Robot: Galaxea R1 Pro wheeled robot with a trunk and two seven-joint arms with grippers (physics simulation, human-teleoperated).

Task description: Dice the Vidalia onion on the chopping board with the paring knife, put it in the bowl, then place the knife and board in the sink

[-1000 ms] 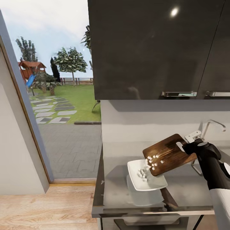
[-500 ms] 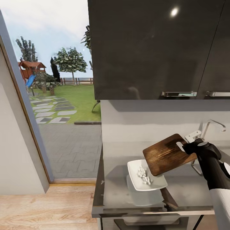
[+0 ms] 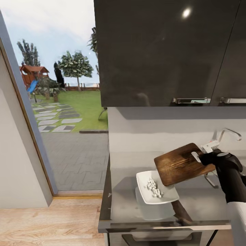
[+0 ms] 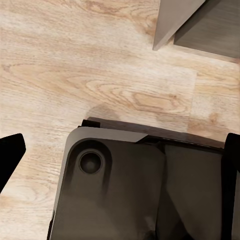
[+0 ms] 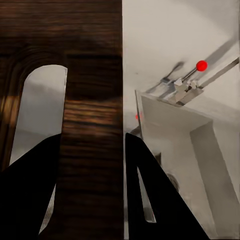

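The dark wooden chopping board [image 3: 179,164] hangs tilted over the countertop [image 3: 126,201], its low corner above the white bowl [image 3: 167,198]. My right gripper [image 3: 204,158] is shut on the board's handle end; in the right wrist view the board [image 5: 92,75] sits between the right gripper's [image 5: 92,137] dark fingers. The board's face is bare. Diced onion [image 3: 153,188] lies as small white pieces in the bowl. The steel sink [image 5: 185,150] with its red-knobbed tap [image 5: 201,65] lies beyond the board. A tiny red spot [image 5: 137,116] by the sink rim is too small to identify. My left gripper [image 4: 125,140] is open over the floor.
Dark wall cabinets [image 3: 164,51] hang above the counter. The chrome tap [image 3: 227,131] rises just behind my right wrist. Left of the counter an open doorway [image 3: 65,102] leads to a garden. Wooden floor [image 4: 75,65] and my own base [image 4: 125,190] lie under the left arm.
The white onion pieces slid off the tilted board into the bowl, leaving the board bare. My right gripper and the board shifted slightly right.
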